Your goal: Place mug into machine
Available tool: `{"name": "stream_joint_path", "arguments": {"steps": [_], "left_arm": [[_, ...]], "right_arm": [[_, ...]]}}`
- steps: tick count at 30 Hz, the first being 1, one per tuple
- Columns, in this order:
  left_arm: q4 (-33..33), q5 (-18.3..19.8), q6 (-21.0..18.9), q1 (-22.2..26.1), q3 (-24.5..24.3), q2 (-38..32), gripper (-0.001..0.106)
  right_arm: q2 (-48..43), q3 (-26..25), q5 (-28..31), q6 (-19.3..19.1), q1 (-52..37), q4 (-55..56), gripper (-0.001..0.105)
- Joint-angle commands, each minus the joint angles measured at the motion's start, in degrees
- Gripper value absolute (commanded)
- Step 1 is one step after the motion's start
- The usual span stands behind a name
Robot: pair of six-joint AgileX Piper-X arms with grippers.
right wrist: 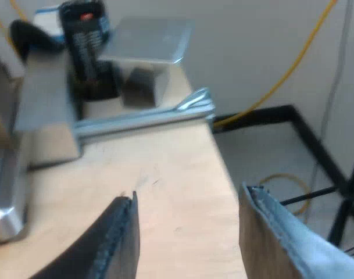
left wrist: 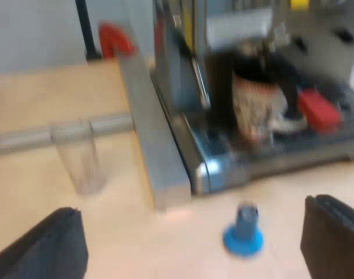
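A patterned mug (left wrist: pixel 255 110) with a dark rim stands on the drip tray (left wrist: pixel 304 154) of the espresso machine (left wrist: pixel 188 75), under its front. The red end of the holder handle (left wrist: pixel 319 110) sticks out beside the mug. My left gripper (left wrist: pixel 191 250) is open and holds nothing; it hovers over the wooden table a short way before the machine, above a blue tamper (left wrist: pixel 243 229). My right gripper (right wrist: pixel 185 238) is open too, with nothing between its fingers, over the table top near its edge.
A clear measuring glass (left wrist: pixel 78 157) stands by a metal rail (left wrist: pixel 147 139) that runs along the machine's side. A red object (left wrist: pixel 115 38) sits behind it. By the right gripper are a metal frame (right wrist: pixel 142 116), a black device (right wrist: pixel 83 35) and the table's edge (right wrist: pixel 223 168) with floor beyond.
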Motion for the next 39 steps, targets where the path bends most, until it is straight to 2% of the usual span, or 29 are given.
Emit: {"name": "stream_joint_path", "arguments": {"steps": [1, 3, 7, 13, 15, 19, 25, 30, 39], "left_arm": [[0.9, 0.1, 0.6, 0.1, -0.4, -8.0, 0.077], [0.9, 0.1, 0.7, 0.1, -0.6, -8.1, 0.077], [-2.0, 0.1, 0.8, 0.1, 0.3, -8.1, 0.077], [-10.4, 0.2, 0.7, 0.1, 3.5, -7.9, 0.077], [-14.5, 0.2, 0.7, 0.1, 6.4, -7.9, 0.077], [-18.2, 0.2, 0.7, 0.1, 10.6, -7.9, 0.077], [-19.7, 0.8, 0.7, 0.1, 16.2, -7.9, 0.077], [-20.3, 2.8, 0.7, 0.1, 20.3, -7.8, 0.077], [-20.4, 2.8, 0.7, 0.1, 22.2, -7.8, 0.077]], "right_arm": [[-2.5, -0.4, -5.5, -0.5, 0.0, 0.6, 0.043], [-2.5, -0.3, -8.7, -0.5, 0.0, 0.4, 0.043], [-2.5, 0.5, -9.5, -0.5, 0.0, -2.6, 0.043], [-2.4, 2.9, -10.7, -0.5, 0.0, -10.4, 0.043], [-2.4, 4.4, -10.7, -0.5, 0.0, -12.9, 0.043], [-2.4, 7.1, -11.4, -0.5, 0.0, -14.1, 0.043], [-2.4, 12.7, -11.5, -0.5, 0.0, -14.1, 0.043], [-2.3, 16.8, -11.5, -0.5, 0.0, -14.0, 0.043], [-2.3, 18.4, -11.5, -0.5, 0.0, -13.9, 0.043]]}}
